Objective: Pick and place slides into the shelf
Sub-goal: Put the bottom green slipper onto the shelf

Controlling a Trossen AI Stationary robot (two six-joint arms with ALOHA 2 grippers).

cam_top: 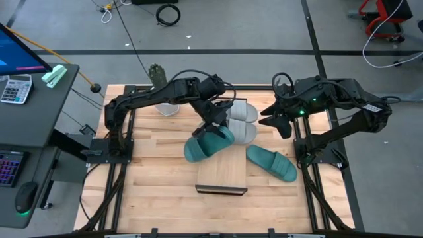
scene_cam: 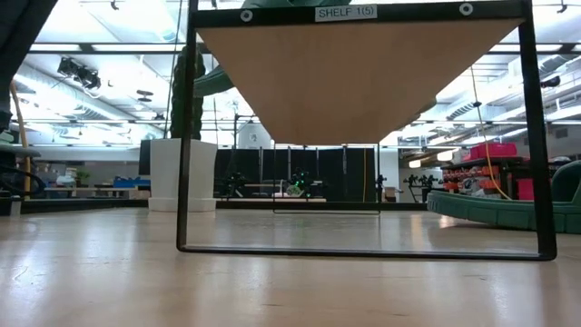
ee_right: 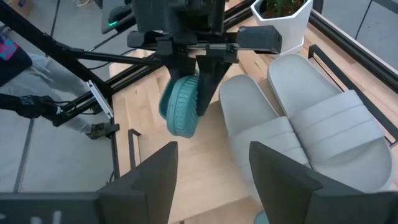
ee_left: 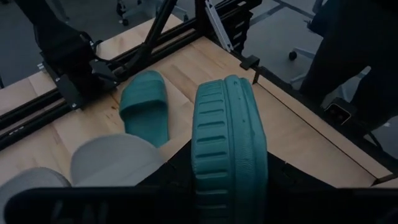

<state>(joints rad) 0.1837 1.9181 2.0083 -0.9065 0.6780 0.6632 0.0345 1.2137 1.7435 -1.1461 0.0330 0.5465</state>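
- Two light grey slides already lie side by side on the far end of the shelf; the right wrist view shows them touching along their inner edges, straps up, so I judge that pair placed.
- The left gripper is pinched on one teal slide, which it carries edge-up over the shelf's middle, just in front of the grey pair; in the right wrist view the sandal hangs between the fingers with its ribbed sole turned sideways (clear of the board below, as far as I can tell).
- The second teal slide lies flat on the slatted tabletop, just beside the shelf toward the right arm; it is not yet on the shelf.
- The right gripper hovers to the right of the grey pair with its fingers spread and holding nothing.
- By my reckoning half the task is done; the held teal slide needs setting down and the last one fetching.
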